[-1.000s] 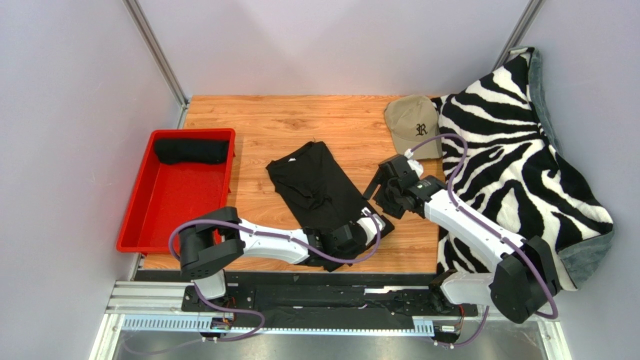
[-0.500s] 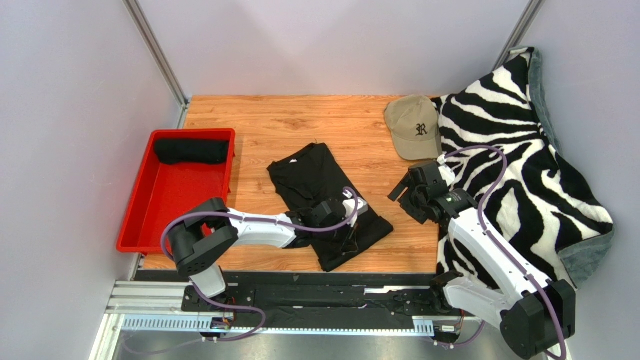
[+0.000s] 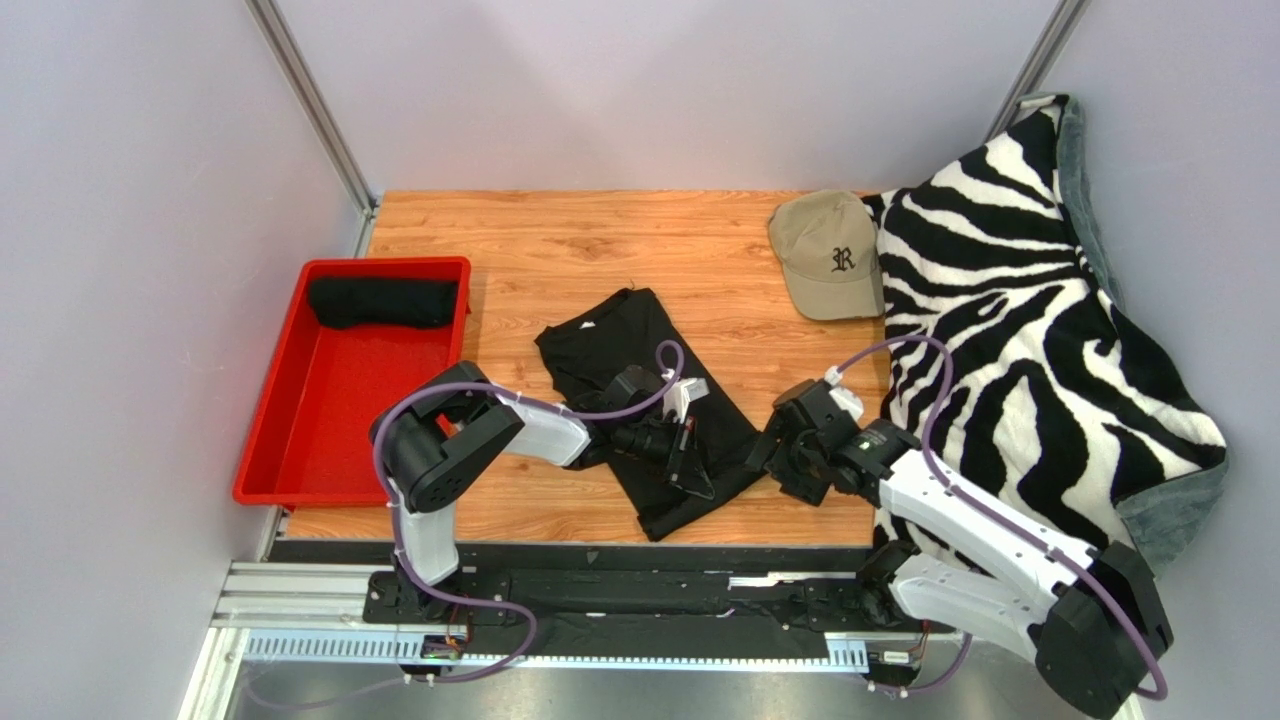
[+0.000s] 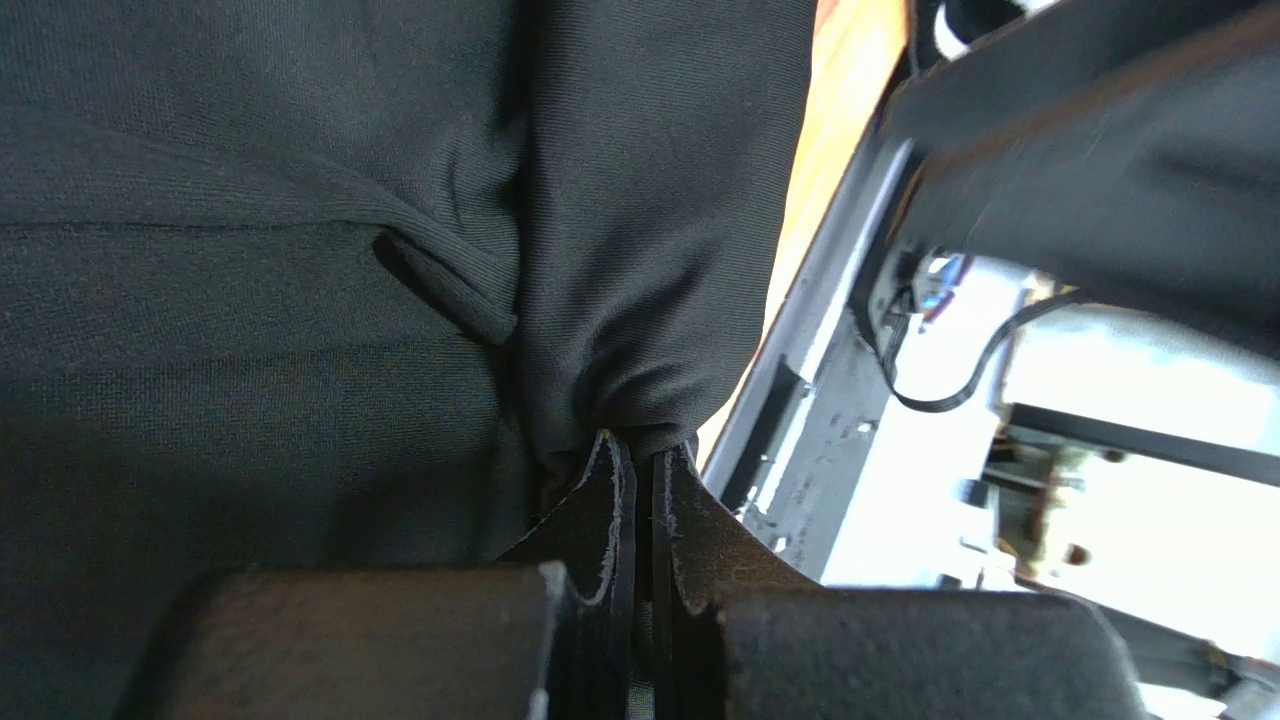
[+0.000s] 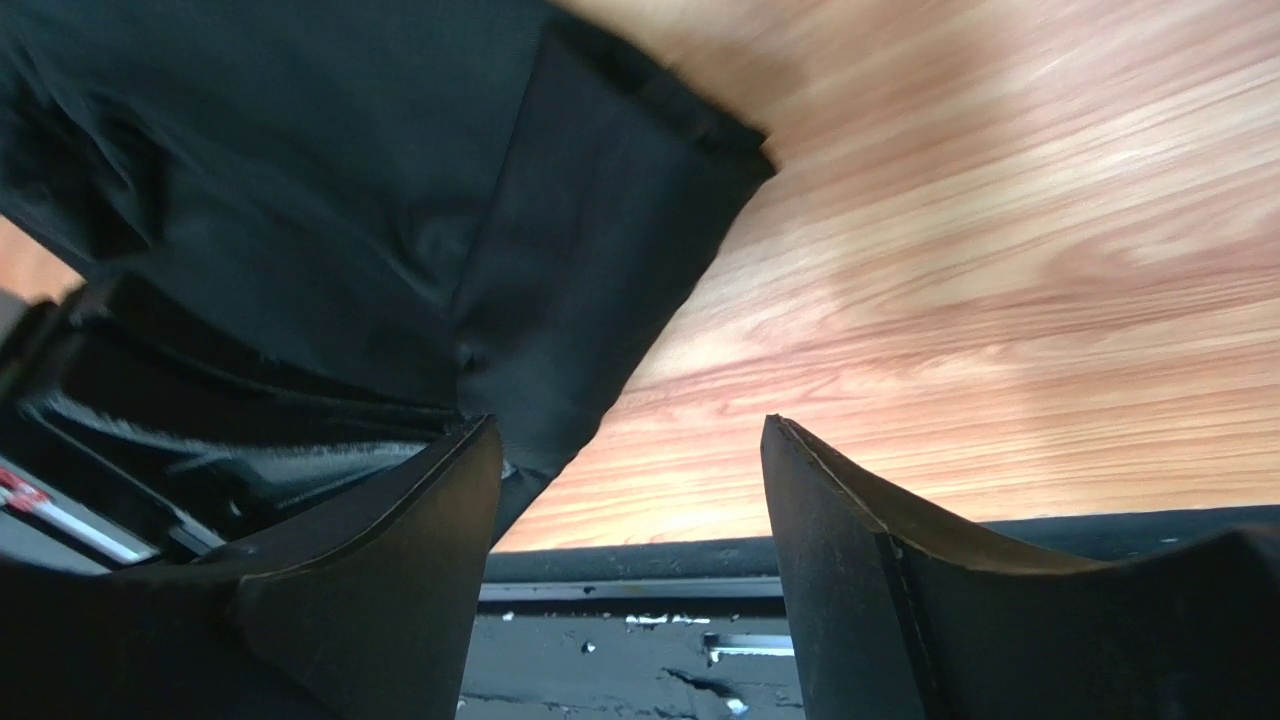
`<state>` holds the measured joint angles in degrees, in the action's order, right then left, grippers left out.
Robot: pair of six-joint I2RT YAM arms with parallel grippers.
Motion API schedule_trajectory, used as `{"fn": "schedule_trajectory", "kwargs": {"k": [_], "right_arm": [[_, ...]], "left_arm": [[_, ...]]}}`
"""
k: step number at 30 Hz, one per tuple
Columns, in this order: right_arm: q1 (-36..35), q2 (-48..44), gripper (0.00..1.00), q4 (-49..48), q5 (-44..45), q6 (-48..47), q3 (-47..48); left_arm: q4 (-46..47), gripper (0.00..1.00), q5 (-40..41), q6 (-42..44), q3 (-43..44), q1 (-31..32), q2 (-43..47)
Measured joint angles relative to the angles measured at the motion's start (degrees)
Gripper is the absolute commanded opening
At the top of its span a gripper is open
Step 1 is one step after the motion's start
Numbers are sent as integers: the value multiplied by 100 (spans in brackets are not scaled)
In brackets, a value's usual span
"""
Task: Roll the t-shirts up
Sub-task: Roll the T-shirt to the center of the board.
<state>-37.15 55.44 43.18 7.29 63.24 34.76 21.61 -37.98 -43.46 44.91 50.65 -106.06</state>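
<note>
Since one second ago both arms have moved. The left gripper has turned at the wrist while staying closed on the near right part of the black t-shirt. The right gripper has come down from beside the cap to the right edge of the shirt.

The left jaws are pressed fully together on a pinch of the black fabric, which gathers in folds just ahead of the tips in the left wrist view. The right jaws stand wide apart and hold nothing. In the right wrist view the hemmed corner of the shirt lies on the wood just in front of one finger.

The t-shirt lies in the middle of the table, an orange-brown board with wood grain. Its collar points to the far side and its near part is bunched. On the left stands a red tray with a rolled t-shirt at its far end. At the far right the cap rests just beside the zebra blanket, which covers the right side of the table. Pale grey walls close the space, with metal posts in the far corners. A black and silver rail runs along the near edge.
</note>
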Motion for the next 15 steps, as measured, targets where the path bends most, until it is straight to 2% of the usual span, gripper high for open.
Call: {"fn": "schedule_trajectory", "kwargs": {"k": [4, 15], "right_arm": [[-256, 358, 65, -188, 33, 227, -2], [-256, 1213, 64, -431, 398, 542, 72]], "left_arm": [[212, 0, -201, -214, -39, -68, -109], [315, 0, -358, -358, -63, -92, -175]]}}
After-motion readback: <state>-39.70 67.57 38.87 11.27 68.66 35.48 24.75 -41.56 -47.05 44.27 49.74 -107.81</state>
